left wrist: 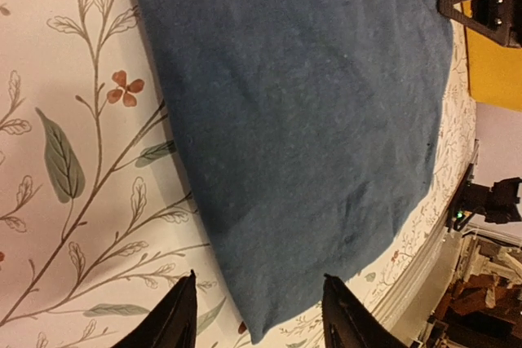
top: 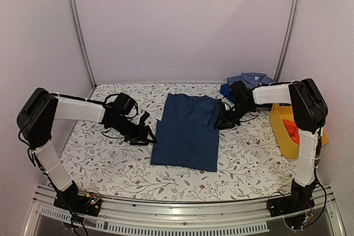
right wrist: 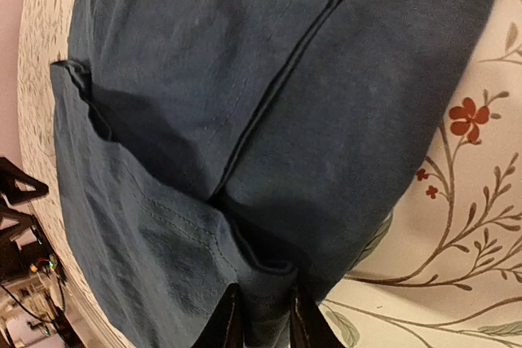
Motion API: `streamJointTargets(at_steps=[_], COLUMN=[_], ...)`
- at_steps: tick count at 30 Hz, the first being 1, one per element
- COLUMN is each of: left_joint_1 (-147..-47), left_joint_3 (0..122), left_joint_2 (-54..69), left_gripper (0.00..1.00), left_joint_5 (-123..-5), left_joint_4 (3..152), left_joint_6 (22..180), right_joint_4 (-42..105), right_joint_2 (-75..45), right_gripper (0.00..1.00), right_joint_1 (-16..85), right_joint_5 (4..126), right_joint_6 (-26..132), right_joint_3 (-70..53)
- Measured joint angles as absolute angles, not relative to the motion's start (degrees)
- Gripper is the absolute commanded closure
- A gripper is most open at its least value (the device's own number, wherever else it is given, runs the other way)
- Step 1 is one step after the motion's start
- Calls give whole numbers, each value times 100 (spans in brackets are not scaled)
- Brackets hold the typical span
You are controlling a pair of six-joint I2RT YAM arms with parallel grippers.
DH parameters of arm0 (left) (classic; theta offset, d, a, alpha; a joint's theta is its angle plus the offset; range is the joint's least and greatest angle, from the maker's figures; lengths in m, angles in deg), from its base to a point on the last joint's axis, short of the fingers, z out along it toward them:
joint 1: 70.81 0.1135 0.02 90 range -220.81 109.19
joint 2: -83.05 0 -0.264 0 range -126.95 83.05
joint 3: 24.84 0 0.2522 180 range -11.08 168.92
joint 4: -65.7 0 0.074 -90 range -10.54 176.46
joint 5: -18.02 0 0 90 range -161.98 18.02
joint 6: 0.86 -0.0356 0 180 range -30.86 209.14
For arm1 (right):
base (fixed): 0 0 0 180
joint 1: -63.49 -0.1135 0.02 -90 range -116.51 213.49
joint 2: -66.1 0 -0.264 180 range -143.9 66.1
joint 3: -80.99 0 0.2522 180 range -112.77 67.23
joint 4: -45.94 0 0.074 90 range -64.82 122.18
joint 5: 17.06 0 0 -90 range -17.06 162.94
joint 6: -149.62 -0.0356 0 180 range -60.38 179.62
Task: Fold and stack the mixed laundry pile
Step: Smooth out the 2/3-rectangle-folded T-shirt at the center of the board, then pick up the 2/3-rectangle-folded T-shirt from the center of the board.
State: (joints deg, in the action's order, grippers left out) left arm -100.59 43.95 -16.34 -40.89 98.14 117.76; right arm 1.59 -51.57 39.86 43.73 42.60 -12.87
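Here the right tool (right wrist: 263,319) pinches the navy trousers (right wrist: 245,120); the left tool (left wrist: 257,315) gapes.

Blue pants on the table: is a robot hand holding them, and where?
Yes. The right gripper pinches the navy trousers by the edge on its side. The left gripper is open and holds nothing.

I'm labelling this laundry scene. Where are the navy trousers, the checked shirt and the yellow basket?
navy trousers (top: 187,131): top view, middle of the flat cloth.
checked shirt (top: 251,78): top view, middle of the crumpled fabric.
yellow basket (top: 276,128): top view, its left wall.
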Motion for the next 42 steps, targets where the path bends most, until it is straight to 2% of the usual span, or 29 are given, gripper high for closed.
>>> streamJointTargets(at_steps=[3,8,11,12,14,24,30,35,38,42], left_joint_1=[-10041,-10008,-9980,-9973,-9960,-9938,-9849,-9849,-9912,-10133], left_joint_3=[4395,4395,4377,4362,4303,3966,3647,3337,3153,3009], left_joint_2=[-1746,-1824,-1824,-1824,-1824,-1713,-1416,-1171,-1042,-1018], left_gripper=[48,48,48,48,48,46,46,50,53,56], left_joint_5=[-4102,-4119,-4135,-4141,-4159,-4253,-4314,-4202,-4030,-3792], left_joint_4=[9803,9774,9733,9722,9700,9610,9612,9516,9449,9221], left_joint_6=[11781,11783,11783,11783,11781,11757,11676,11590,11562,11584], right_joint_4=[174,174,220,244,273,216,-18,139,316,670], right_joint_2=[-5277,-5364,-5356,-5338,-5303,-4980,-4337,-3574,-3087,-2659], right_gripper=[100,100,94,89,69,51,49,50,51,52], right_joint_1=[3959,3955,3966,3966,3966,4025,4187,4209,3942,3081], right_joint_5=[4410,4589,4784,4828,4933,5947,6419,5757,5221,4725], right_joint_6=[4298,4319,4311,4298,4280,4252,4341,4324,4068,3513], right_joint_3=[-1289,-1289,-1247,-1221,-1188,-1182,-1171,-465,274,1115])
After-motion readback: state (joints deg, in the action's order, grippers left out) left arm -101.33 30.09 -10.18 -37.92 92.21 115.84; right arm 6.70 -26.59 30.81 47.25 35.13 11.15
